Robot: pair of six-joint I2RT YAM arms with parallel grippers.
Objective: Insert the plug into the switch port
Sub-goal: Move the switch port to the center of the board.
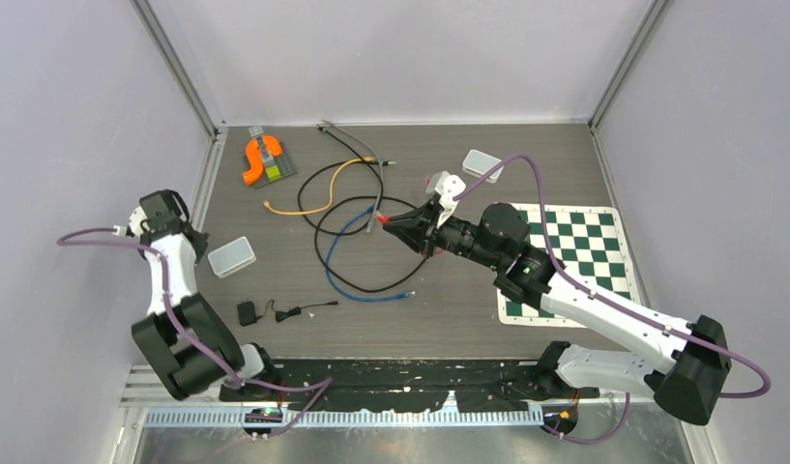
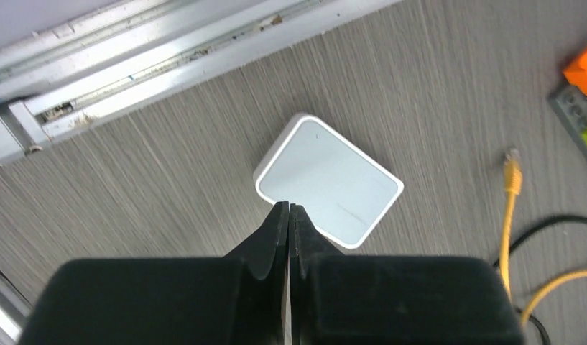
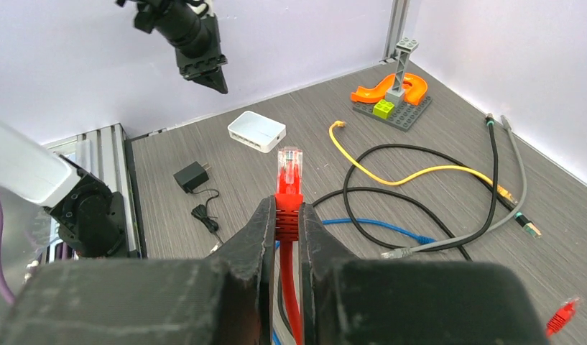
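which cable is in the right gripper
The red cable, pinched behind its plug by the right gripper; the yellow, blue, black and grey ones lie on the table.
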